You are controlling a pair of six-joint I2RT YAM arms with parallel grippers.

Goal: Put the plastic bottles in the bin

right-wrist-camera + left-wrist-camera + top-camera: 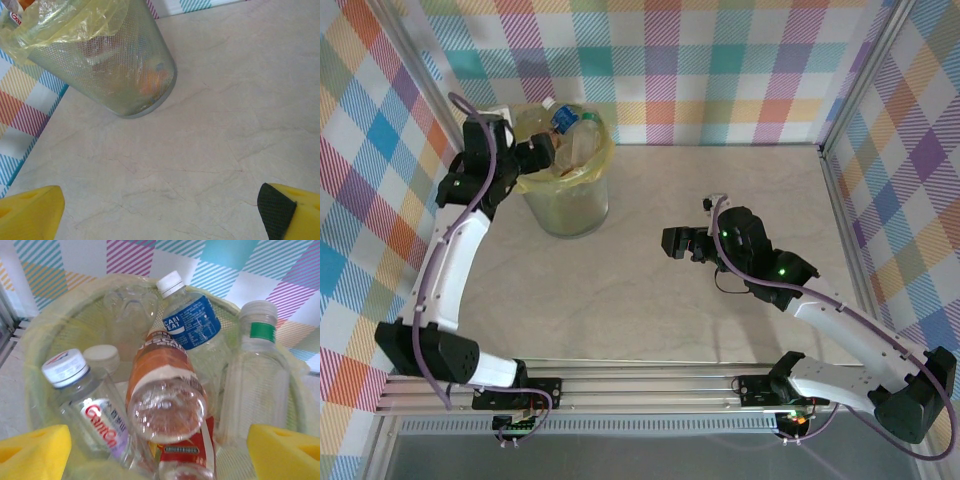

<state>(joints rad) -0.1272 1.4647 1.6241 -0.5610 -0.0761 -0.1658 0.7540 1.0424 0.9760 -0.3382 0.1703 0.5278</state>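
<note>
The bin [568, 205], a pale-green mesh bucket with a yellow-green liner, stands at the back left and holds several plastic bottles. My left gripper [542, 152] hovers at its rim, open. In the left wrist view its yellow fingers [35, 447] stand wide apart, touching nothing. Between and beyond them an orange-labelled bottle [162, 375] lies base toward me on the pile, beside a blue-labelled bottle [192, 322], a green-banded one [257, 375] and a red-lettered one [92, 415]. My right gripper [675, 242] hangs open over bare table, right of the bin [115, 75].
Checked walls close the table on the left, back and right. The pale marbled tabletop [720, 200] stretches between the bin and the right arm. The bin's liner [50, 315] folds over the rim. The arms' rail runs along the near edge [640, 385].
</note>
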